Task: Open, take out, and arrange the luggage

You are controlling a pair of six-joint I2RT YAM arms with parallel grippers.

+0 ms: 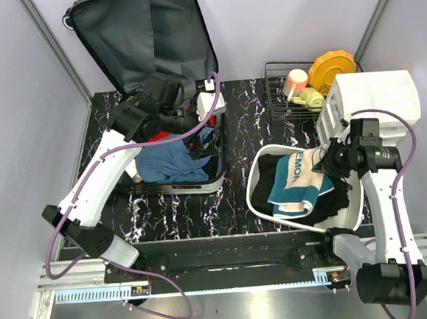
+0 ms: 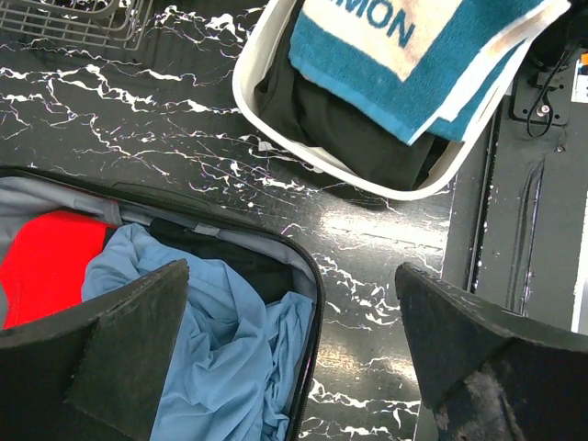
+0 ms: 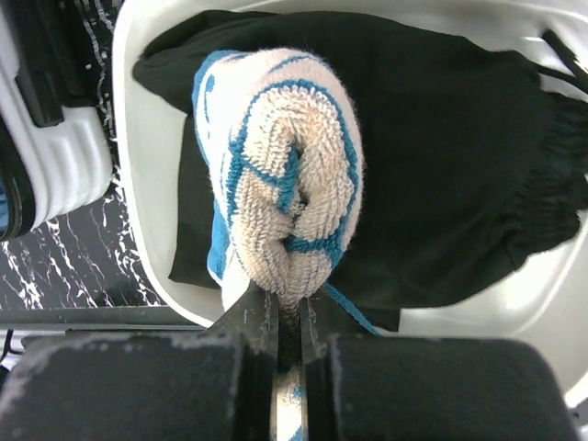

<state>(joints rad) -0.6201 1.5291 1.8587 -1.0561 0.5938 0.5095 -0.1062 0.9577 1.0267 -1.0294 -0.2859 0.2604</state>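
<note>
The right pincer [image 3: 288, 312] is clenched on a fold of the blue and cream towel [image 3: 285, 156]. It holds the fold low over the white basin [image 3: 152, 138], at the lower right of the top view. Under the towel a black garment [image 3: 441, 156] fills the basin.

The left pincer [image 2: 294, 349] is released, with its 2 fingers wide apart and nothing between them. It hangs above the right rim of the luggage [image 1: 211, 182]. Below it lie a blue garment [image 2: 220, 349] and a red garment [image 2: 46, 266].

I judge that the step in hand is the taking out: 1 piece is just arriving in the basin, and at least 2 pieces wait in the case. The next move calls for the right pincer to let the towel go, so that it lies flat on the black garment. After that the left pincer can go down on the blue garment, which is loose and crumpled, so a deep pinch is better.

The luggage stands left of centre in the top view, on the black marbled table [image 1: 233, 128], well apart from the basin. It is open. Its base lies flat with the mouth upward, and its lid [image 1: 152, 39] rises at the upper left, with the lining turned to the arms. The hinge side points to the top of the frame. The long axis seems to run left to right along that hinge, but the arm and the frame edge hide too much to be sure.
</note>
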